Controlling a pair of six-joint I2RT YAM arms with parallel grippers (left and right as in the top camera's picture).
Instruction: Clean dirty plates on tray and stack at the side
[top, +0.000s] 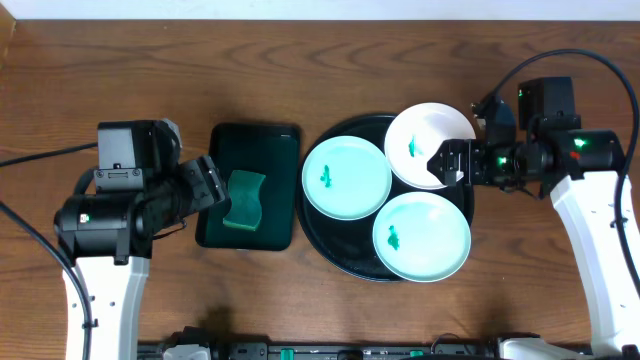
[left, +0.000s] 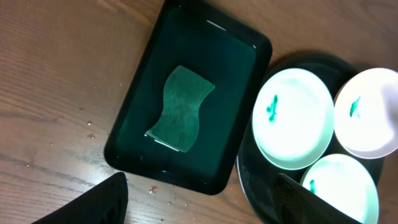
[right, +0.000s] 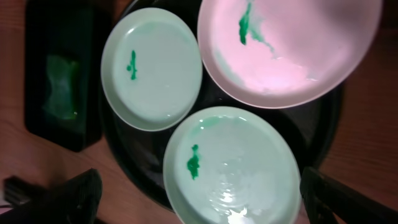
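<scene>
Seeing nearest a mint-green plate (top: 421, 236) lying on the near right of the round black tray (top: 335, 248), dark green smear left of its centre. Holding the left gripper (top: 213, 182) partly open and empty above the wooden table (top: 150, 70), at the left edge of the dark green rectangular tray (top: 250, 135) with a wavy green sponge (top: 244, 199) lying in it. Finding a second mint plate (top: 346, 177) on the black tray's left, smeared too. Poising the right gripper (top: 447, 162), jaws wide apart and gripping nothing, over the near right rim of the white plate (top: 430, 140), sitting farthest back, also smeared.
</scene>
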